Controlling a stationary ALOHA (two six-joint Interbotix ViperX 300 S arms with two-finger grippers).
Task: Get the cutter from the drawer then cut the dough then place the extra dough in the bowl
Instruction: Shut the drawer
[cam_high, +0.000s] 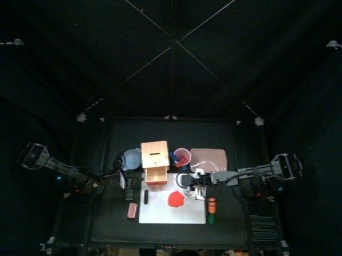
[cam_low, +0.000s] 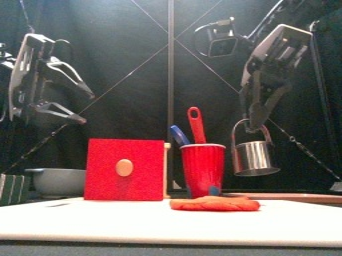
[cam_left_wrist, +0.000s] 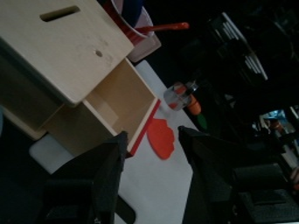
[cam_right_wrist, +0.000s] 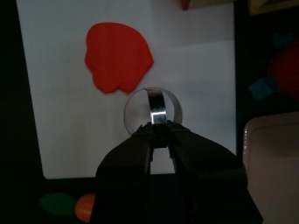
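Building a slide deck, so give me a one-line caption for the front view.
Right gripper holds the metal cutter aloft beside the red cup, red dough on the white board below.

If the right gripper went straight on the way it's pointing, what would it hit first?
Probably the white cutting board: the round metal cutter in the right gripper would land on bare board just beside the flat red dough, though depth is unclear.

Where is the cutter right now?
In the front view the metal cutter hangs in the air from the right end effector, right of the red cup, over the white board near the dough.
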